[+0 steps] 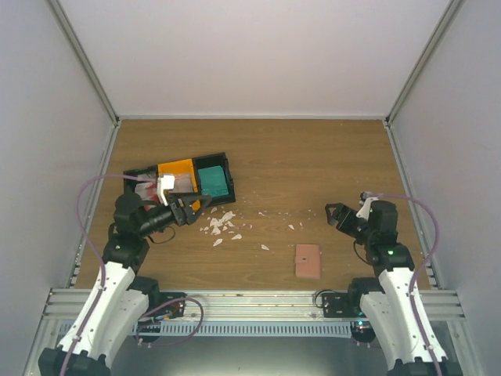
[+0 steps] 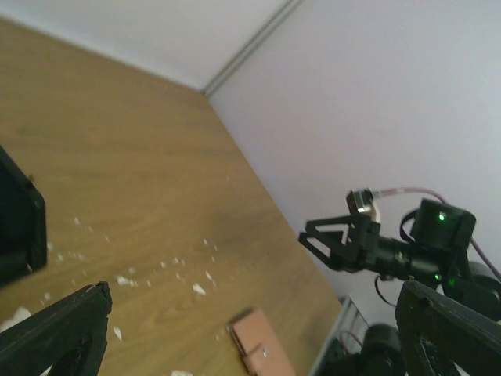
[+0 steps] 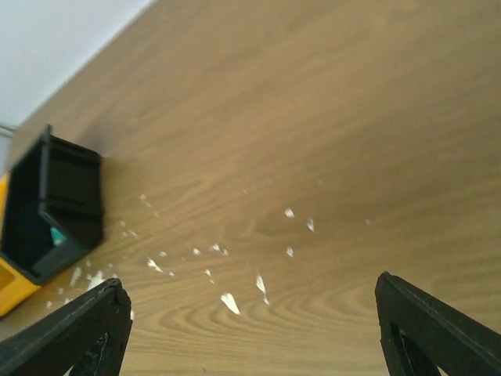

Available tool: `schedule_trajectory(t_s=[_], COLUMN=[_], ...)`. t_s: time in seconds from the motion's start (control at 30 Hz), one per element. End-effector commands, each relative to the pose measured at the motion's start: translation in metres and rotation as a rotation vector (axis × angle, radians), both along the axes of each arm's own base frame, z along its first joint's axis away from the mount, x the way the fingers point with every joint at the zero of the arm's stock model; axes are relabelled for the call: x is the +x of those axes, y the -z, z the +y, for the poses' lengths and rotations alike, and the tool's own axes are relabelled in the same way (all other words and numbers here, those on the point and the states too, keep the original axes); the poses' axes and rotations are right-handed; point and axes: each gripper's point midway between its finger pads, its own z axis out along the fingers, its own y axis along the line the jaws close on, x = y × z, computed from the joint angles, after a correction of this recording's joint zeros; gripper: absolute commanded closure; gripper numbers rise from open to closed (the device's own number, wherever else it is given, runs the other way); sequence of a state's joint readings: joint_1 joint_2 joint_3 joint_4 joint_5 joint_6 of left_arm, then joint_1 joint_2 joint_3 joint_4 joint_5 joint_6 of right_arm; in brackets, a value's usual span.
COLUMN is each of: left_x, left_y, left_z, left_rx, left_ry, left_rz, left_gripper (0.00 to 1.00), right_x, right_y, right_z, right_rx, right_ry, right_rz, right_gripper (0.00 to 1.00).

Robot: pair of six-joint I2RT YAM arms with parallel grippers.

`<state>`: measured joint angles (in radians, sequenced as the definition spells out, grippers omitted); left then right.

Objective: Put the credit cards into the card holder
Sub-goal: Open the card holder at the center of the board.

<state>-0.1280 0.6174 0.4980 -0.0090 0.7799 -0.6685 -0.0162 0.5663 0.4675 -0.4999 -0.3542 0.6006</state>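
Note:
The salmon card holder (image 1: 308,261) lies shut and flat on the wooden table near the front edge, right of centre; it also shows in the left wrist view (image 2: 261,348). Something reddish and white (image 1: 145,190), possibly the credit cards, lies in the left part of the black-and-orange tray (image 1: 213,160), mostly hidden behind my left wrist. My left gripper (image 1: 196,210) (image 2: 252,296) is open and empty just off the tray's front right side, pointing right. My right gripper (image 1: 333,217) (image 3: 250,294) is open and empty, above and behind the card holder, pointing left.
The tray has an orange compartment (image 1: 178,171) and a teal one (image 1: 212,180); its black corner shows in the right wrist view (image 3: 70,200). Small white paper scraps (image 1: 219,225) are strewn over the table's middle (image 3: 231,301). White walls enclose the table.

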Motion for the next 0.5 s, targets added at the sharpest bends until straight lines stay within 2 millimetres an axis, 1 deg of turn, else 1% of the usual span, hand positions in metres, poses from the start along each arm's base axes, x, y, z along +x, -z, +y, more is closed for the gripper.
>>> schedule_trajectory(t_s=[0.0, 0.1, 0.17, 0.2, 0.23, 0.3, 0.4, 0.47], left_x=[-0.005, -0.01, -0.016, -0.018, -0.018, -0.019, -0.022, -0.025], left_y=[0.017, 0.044, 0.06, 0.067, 0.076, 0.089, 0.093, 0.096], left_z=[-0.02, -0.036, -0.049, -0.054, -0.057, -0.061, -0.067, -0.072], left_rx=[-0.034, -0.022, -0.007, -0.001, 0.005, 0.007, 0.006, 0.008], left_ry=[0.077, 0.108, 0.126, 0.131, 0.121, 0.118, 0.131, 0.144], left_rz=[0.039, 0.113, 0.15, 0.171, 0.201, 0.264, 0.281, 0.294], left_gripper=[0.01, 0.01, 0.01, 0.01, 0.01, 0.01, 0.01, 0.01], right_x=[0.002, -0.006, -0.015, -0.02, -0.026, -0.035, -0.041, -0.047], right_y=[0.027, 0.048, 0.067, 0.077, 0.087, 0.1, 0.11, 0.12], right_z=[-0.011, -0.007, 0.001, 0.0, -0.001, 0.001, 0.014, 0.022], right_rx=[-0.033, -0.069, -0.085, -0.099, -0.111, -0.128, -0.16, -0.184], right_ry=[0.133, 0.154, 0.147, 0.175, 0.203, 0.247, 0.221, 0.187], right_rz=[0.081, 0.148, 0.207, 0.242, 0.276, 0.312, 0.335, 0.373], right_gripper=[0.15, 0.16, 0.16, 0.16, 0.16, 0.16, 0.17, 0.2])
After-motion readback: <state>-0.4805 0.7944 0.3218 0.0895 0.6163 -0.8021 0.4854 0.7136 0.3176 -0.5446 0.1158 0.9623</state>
